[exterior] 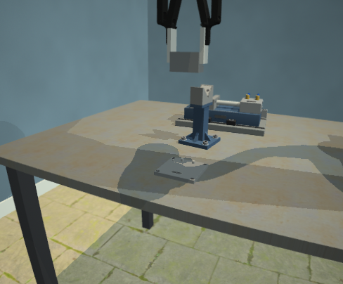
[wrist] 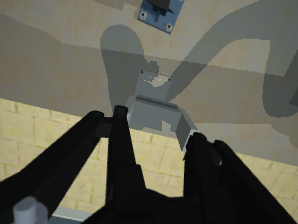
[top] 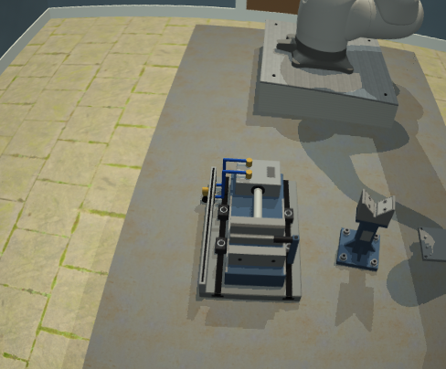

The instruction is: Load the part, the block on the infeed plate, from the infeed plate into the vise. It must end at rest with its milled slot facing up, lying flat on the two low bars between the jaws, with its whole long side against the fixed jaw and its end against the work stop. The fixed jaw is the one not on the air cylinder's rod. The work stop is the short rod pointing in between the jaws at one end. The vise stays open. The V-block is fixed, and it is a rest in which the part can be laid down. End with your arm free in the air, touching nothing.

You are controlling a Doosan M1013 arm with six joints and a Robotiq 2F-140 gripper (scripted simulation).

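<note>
My gripper [exterior: 187, 57] is shut on the grey block [exterior: 186, 62] and holds it high in the air, well above the table. In the wrist view the block [wrist: 155, 116] sits between my black fingers, and a dark line runs across its top edge. The bare infeed plate [exterior: 180, 169] lies far below on the table; it also shows in the wrist view [wrist: 156, 85] and in the top view [top: 437, 245]. The vise [top: 252, 228] stands open with nothing between its jaws. The work stop [top: 284, 239] points in from its right side. The blue V-block [top: 366, 228] stands between vise and plate.
The robot base [top: 329, 68] sits on a grey plinth at the back of the table. The air cylinder [top: 257, 175] with blue hoses is at the vise's far end. The table's front edge runs close to the infeed plate.
</note>
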